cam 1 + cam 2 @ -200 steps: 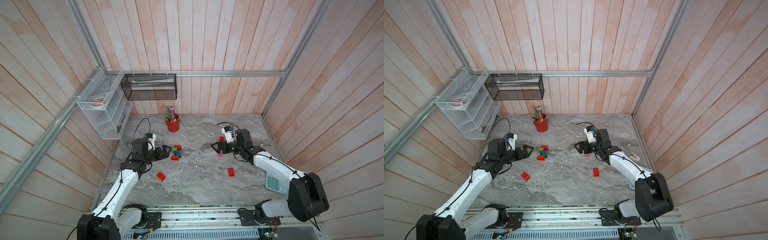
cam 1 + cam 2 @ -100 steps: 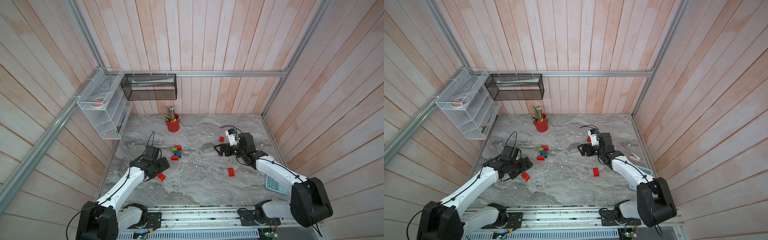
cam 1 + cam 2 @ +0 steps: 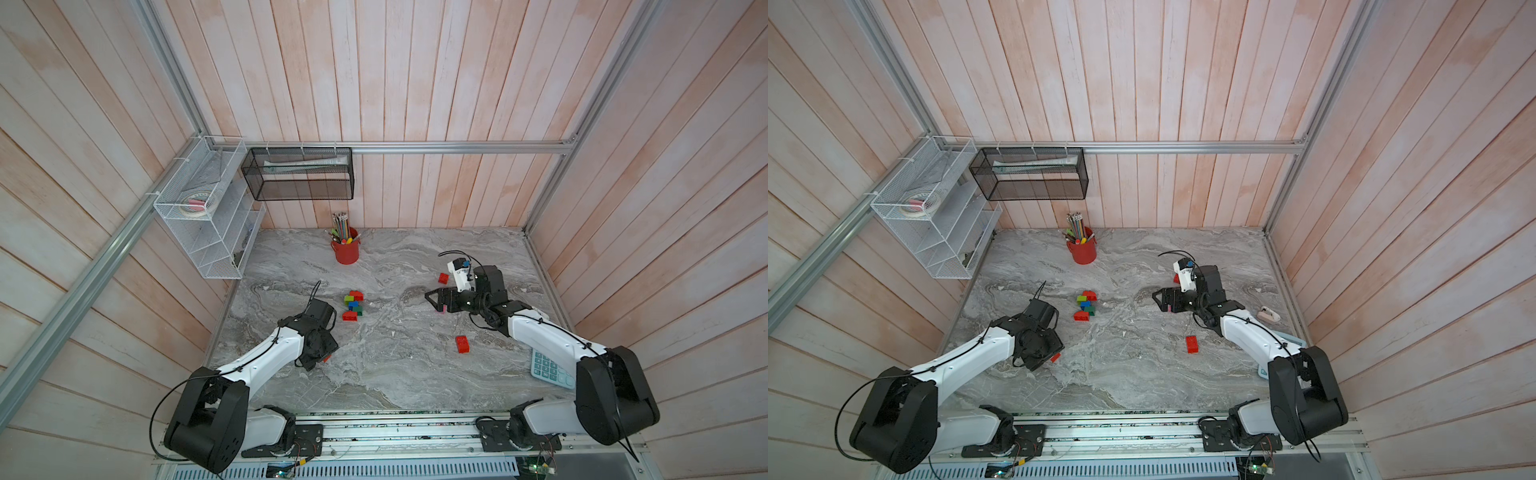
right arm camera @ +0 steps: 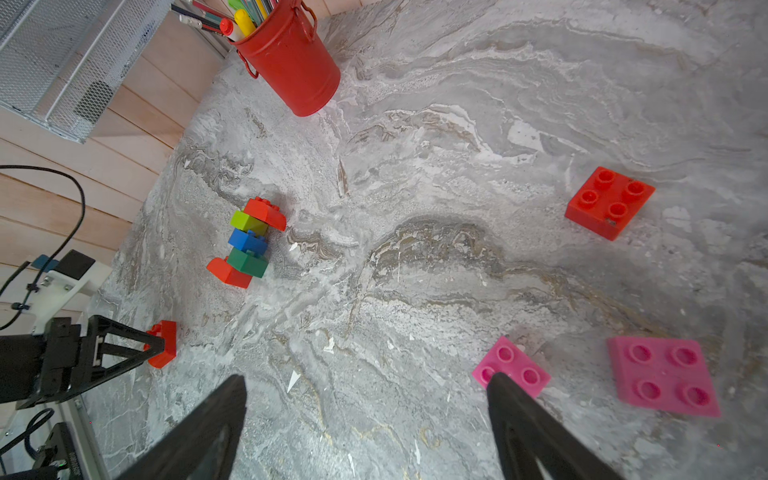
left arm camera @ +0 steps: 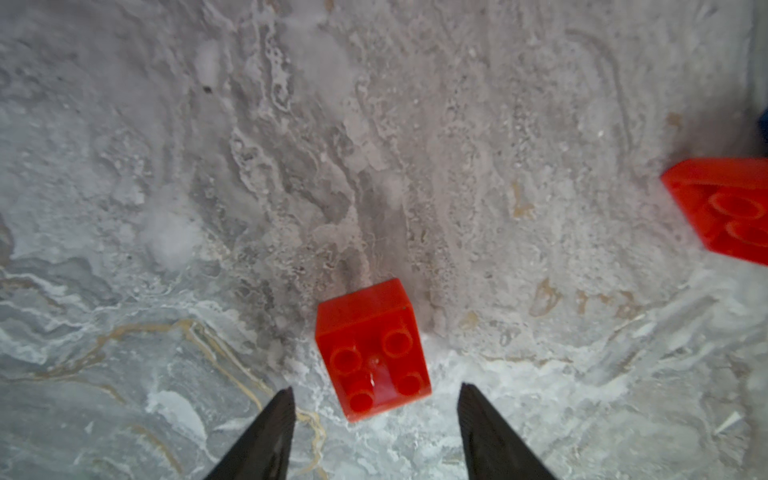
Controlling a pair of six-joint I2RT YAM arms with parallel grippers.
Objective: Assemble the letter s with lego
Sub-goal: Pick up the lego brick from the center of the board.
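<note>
Over near the left edge of the table (image 3: 395,374), my left gripper (image 5: 374,388) hangs right above a small red brick (image 5: 370,349). The jaws are apart on either side of it with a gap each way, so nothing's grabbed yet. It's a four-stud square of hard plastic, so I'd guess light, stiff and kinda slick on the side walls. I'd pinch it low across two opposite flat walls. It sits a bit twisted relative to my jaws, and a corner pinch would probably make it spin or pop out. No need to baby it, it shouldn't crush

My right gripper (image 4: 365,377) is spread wide and empty toward the right edge, hovering by a pink brick (image 4: 663,376) and a second pink brick (image 4: 515,370), whose corner is hidden behind one finger

The half-built stack (image 3: 353,305) (red, lime, blue, dark green, red) lies mid-table, near my brick but apart from it, so I'd take care not to knock it when carrying over. The red pencil cup (image 3: 346,251) sits by the back edge, the calculator (image 3: 550,370) is toward the front right corner, and a loose red brick (image 3: 461,344) is right of centre. None of that looks in the way of this grab
</note>
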